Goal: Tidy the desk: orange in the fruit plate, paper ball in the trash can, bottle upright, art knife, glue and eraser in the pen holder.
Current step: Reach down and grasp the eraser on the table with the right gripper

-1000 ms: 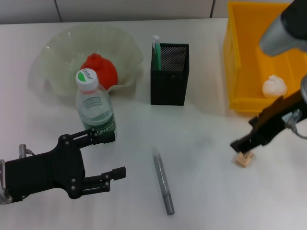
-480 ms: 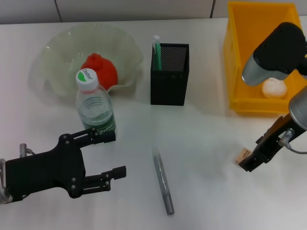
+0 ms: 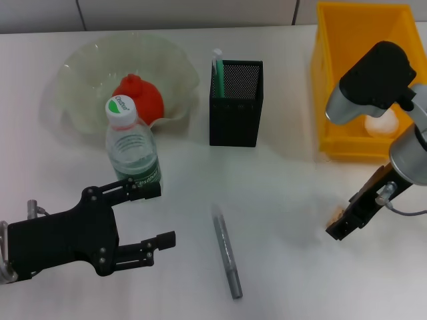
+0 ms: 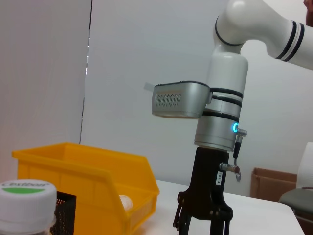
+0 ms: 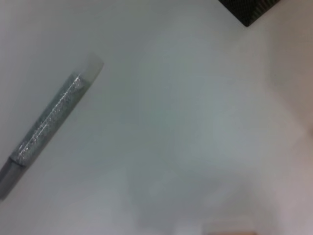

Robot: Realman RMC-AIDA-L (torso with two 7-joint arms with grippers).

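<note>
White desk (image 3: pixel 280 193) fills the head view, with the fruit plate (image 3: pixel 73 100) at the far left holding the orange (image 3: pixel 138 95). Just in front of it the bottle (image 3: pixel 132 148) stands upright, cap up. The pen holder (image 3: pixel 235 103) sits mid-desk with the art knife (image 3: pixel 217 70) standing on end in its left corner. The glue (image 3: pixel 226 251) lies flat on the near desk, its long axis running near to far, clear end pointing toward the pen holder. The paper ball (image 3: pixel 382 125) rests in the trash can (image 3: pixel 340 87) at the far right. The right gripper (image 3: pixel 341 225) is low at the eraser (image 3: pixel 335 216), which is mostly hidden; I cannot tell whether it is clenched. The left gripper (image 3: pixel 155 215) hovers near the bottle's base, fingers spread and holding nothing.
</note>
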